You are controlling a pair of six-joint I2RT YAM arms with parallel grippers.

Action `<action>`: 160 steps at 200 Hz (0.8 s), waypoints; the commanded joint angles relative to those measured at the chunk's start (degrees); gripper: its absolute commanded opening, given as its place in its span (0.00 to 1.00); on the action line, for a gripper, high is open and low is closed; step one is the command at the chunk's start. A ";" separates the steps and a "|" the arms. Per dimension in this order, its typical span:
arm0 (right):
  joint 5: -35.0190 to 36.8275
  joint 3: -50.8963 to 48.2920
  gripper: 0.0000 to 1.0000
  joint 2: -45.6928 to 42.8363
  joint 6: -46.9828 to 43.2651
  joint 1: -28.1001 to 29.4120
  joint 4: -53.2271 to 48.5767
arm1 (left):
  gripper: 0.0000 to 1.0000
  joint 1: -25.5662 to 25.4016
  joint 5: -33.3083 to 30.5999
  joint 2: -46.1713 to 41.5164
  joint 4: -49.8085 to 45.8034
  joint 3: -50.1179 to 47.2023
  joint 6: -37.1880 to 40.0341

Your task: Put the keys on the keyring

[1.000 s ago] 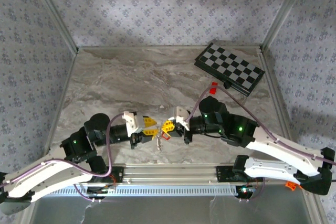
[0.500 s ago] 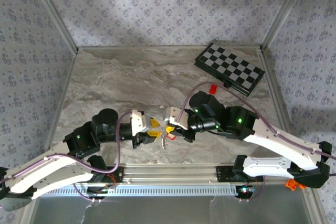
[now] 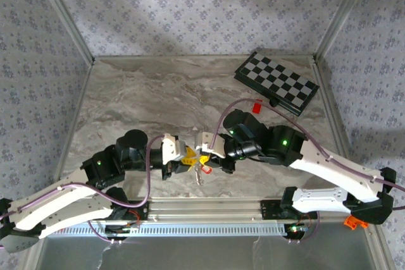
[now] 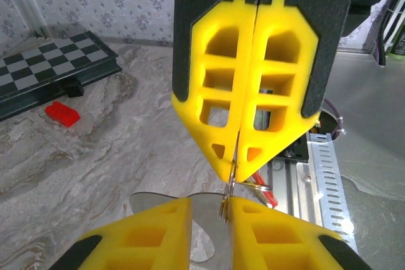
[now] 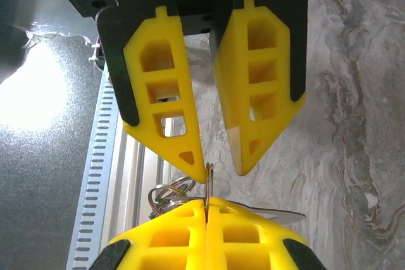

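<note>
My two grippers meet tip to tip over the near middle of the table. The right gripper point(image 3: 204, 155) point(image 5: 207, 203) is shut on the thin metal keyring point(image 5: 208, 178) point(image 4: 230, 178), held edge-on. Smaller rings point(image 5: 168, 194) and a red tag point(image 4: 269, 197) hang off it, and keys point(image 3: 199, 174) dangle below. The left gripper point(image 3: 186, 156) point(image 4: 210, 210) faces it with a gap between its fingers. One left fingertip point(image 5: 199, 165) touches the ring's edge. A flat silver key point(image 4: 205, 232) point(image 5: 281, 214) lies under that gap; I cannot tell if it is gripped.
A folded chessboard point(image 3: 276, 82) point(image 4: 50, 67) lies at the back right with a small red block point(image 3: 257, 107) point(image 4: 62, 113) beside it. The aluminium rail point(image 3: 209, 210) runs along the near edge just below the grippers. Patterned walls close in three sides.
Both grippers have shifted slightly right and down, tips now touching at the ring. The left gripper's fingers have narrowed. The right gripper stays shut on the keyring.
</note>
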 commanded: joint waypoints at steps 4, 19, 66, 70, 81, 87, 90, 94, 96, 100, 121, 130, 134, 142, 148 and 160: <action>-2.55 2.17 0.00 -0.40 -0.80 0.13 -0.03 | 0.17 0.00 1.39 0.23 2.94 1.61 0.94; -3.03 1.87 0.00 -0.32 -0.62 0.09 0.30 | 0.15 0.01 1.99 0.65 3.29 1.58 0.94; -3.06 0.90 0.00 -0.73 -0.53 -0.09 1.46 | 0.05 0.01 2.69 0.93 3.84 1.21 1.14; -3.06 0.80 0.00 -0.75 -0.49 -0.09 1.60 | 0.03 0.02 2.78 0.85 3.82 1.19 1.13; -3.06 0.52 0.00 -0.88 -0.38 -0.18 1.84 | 0.00 -0.05 3.10 0.80 3.92 1.25 1.15; -2.99 0.29 0.00 -1.00 -0.35 -0.18 2.05 | 0.00 -0.07 3.18 0.71 3.97 1.18 1.19; -3.04 0.20 0.00 -1.01 -0.28 -0.24 2.18 | 0.00 -0.02 3.28 0.67 4.08 1.11 1.16; -2.97 0.02 0.00 -1.17 -0.14 -0.24 2.35 | 0.00 0.01 3.39 0.55 4.22 1.02 1.11; -2.97 -0.09 0.00 -1.23 -0.10 -0.28 2.47 | 0.00 -0.01 3.41 0.57 4.31 1.01 1.05; -2.84 -0.24 0.00 -1.31 0.04 -0.22 2.71 | 0.00 0.01 3.49 0.45 4.48 0.87 0.97; -2.18 -1.60 0.00 -2.18 0.52 -0.33 4.52 | 0.00 -0.04 3.01 -0.77 6.55 -0.26 0.14; -2.01 -2.41 0.02 -2.86 0.61 -0.43 5.70 | 0.00 0.01 2.57 -1.74 8.07 -0.98 -0.14; -1.96 -2.77 0.05 -3.20 0.68 -0.48 6.17 | 0.00 -0.02 2.41 -2.14 8.82 -1.35 -0.40; -1.89 -4.36 0.10 -4.00 1.37 -0.60 7.58 | 0.00 0.02 2.19 -3.03 10.29 -1.89 -0.59; -2.03 -5.56 0.14 -4.66 2.02 -0.73 8.76 | 0.00 0.00 2.10 -3.69 11.50 -2.37 -0.68; -2.56 -6.96 0.18 -5.85 2.81 -1.10 11.44 | 0.00 0.00 2.27 -4.73 14.24 -3.31 -0.97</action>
